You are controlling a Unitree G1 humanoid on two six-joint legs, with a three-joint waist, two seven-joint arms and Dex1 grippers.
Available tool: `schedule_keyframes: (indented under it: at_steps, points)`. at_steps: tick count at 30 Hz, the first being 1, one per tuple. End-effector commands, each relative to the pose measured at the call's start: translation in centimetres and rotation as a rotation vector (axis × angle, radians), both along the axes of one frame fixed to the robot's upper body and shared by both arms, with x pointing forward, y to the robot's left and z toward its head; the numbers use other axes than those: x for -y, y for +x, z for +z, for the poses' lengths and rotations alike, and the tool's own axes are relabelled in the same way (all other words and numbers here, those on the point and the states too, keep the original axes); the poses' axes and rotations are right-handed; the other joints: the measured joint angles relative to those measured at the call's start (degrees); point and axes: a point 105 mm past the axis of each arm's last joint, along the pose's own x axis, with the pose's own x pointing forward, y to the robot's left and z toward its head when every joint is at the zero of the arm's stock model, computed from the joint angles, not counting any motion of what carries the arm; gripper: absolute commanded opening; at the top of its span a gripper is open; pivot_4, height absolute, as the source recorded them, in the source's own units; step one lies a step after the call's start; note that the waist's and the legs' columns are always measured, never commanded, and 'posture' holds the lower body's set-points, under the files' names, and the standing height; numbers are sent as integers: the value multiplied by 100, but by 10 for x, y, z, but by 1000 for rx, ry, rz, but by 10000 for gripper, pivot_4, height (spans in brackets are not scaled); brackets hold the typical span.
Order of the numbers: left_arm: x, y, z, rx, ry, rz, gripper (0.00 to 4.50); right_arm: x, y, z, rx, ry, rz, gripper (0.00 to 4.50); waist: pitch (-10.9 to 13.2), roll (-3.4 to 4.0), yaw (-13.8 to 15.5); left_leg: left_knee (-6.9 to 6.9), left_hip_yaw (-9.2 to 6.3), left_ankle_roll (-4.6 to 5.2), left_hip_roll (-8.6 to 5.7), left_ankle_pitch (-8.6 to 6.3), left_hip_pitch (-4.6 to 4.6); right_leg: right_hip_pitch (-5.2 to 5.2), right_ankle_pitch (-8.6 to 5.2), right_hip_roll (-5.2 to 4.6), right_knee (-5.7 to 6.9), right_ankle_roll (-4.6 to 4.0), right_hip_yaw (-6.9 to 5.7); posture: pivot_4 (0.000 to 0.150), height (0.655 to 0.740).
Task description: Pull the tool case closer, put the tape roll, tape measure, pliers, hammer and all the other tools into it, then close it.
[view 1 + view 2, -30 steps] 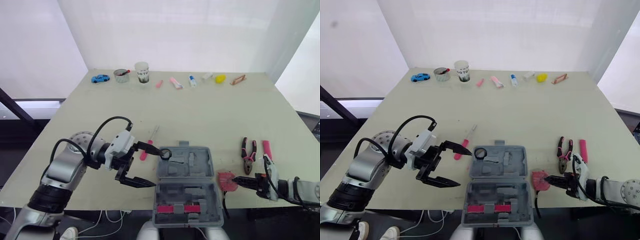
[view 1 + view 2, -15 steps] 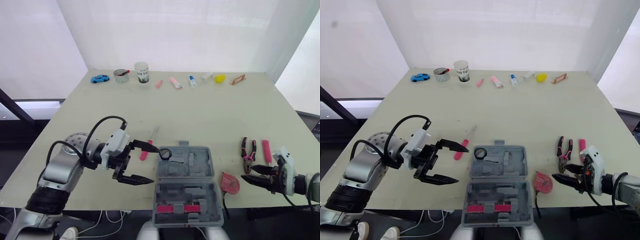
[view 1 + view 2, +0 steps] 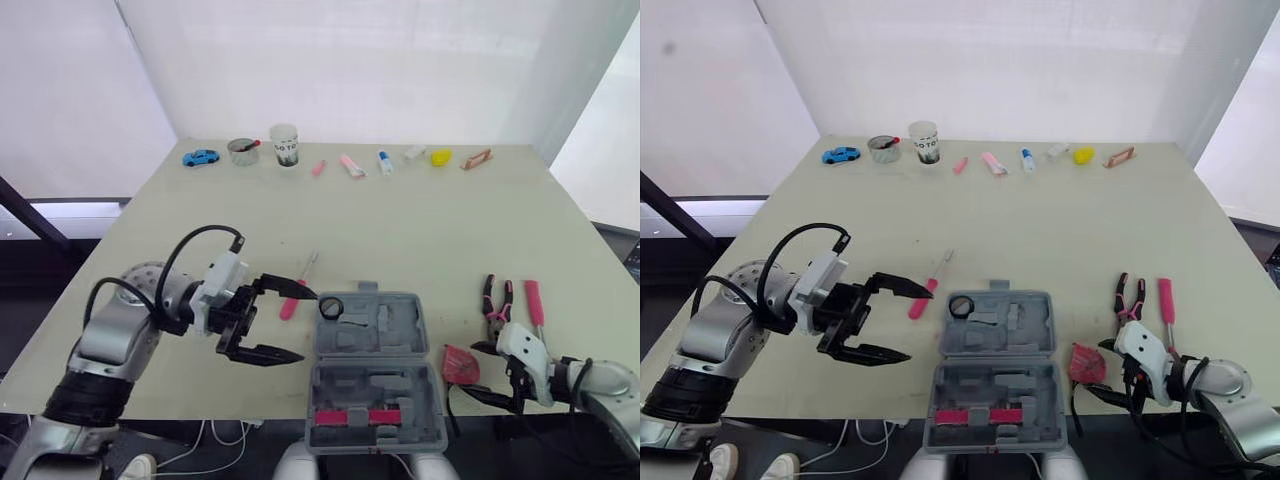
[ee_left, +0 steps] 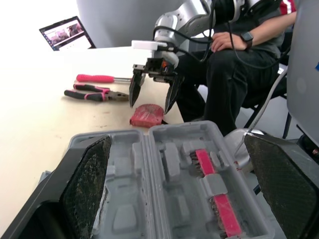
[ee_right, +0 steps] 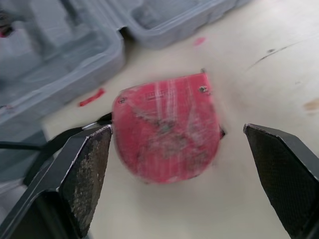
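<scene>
The grey tool case [image 3: 372, 368] lies open at the table's front edge, with the black tape roll [image 3: 331, 306] in its far left corner. The red tape measure [image 3: 460, 364] lies on the table just right of the case. My right gripper [image 3: 481, 370] is open beside it, and in the right wrist view the tape measure [image 5: 167, 132] sits between the spread fingers [image 5: 84, 169], untouched. Pliers [image 3: 497, 305] and a pink-handled tool [image 3: 535, 302] lie further right. My left gripper [image 3: 300, 325] hangs open left of the case, near a pink screwdriver [image 3: 297, 288].
Small items line the far edge: a blue toy car [image 3: 201, 157], a tin [image 3: 242, 150], a cup [image 3: 285, 145], a yellow piece [image 3: 441, 157]. The case's near half reaches past the table edge. A seated person [image 4: 244, 45] is behind my right arm.
My right gripper opened beside the tape measure, which lies on the table. It drew back to the right, then turned. The left gripper drifted slightly left.
</scene>
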Motion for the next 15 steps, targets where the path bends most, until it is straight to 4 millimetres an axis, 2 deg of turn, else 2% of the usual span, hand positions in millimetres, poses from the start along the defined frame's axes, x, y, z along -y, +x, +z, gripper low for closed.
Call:
schedule_keyframes:
  at_steps: [1, 6, 15]
  points:
    - [-9, -3, 13, 14, -8, -34, 45000, 0, 1, 1, 15, -16, 20, 44350, 0, 1, 4, 0, -1, 0, 0, 0, 0, 0, 0, 0, 0, 0, 0, 1500, 7400]
    - [-13, 0, 15, 20, 5, -24, 45000, -2, -6, -7, -23, -23, 64, 44350, 0, 1, 14, 0, 1, 0, 0, 0, -2, 0, 0, -1, -2, -1, 0, 1500, 7400]
    - [-9, -2, 17, 23, 3, -42, 45000, -6, 0, -14, 3, -4, 2, 44350, 0, 1, 4, 0, 0, 0, 0, 0, 1, 1, 0, 0, 2, -1, 0, 1500, 7400]
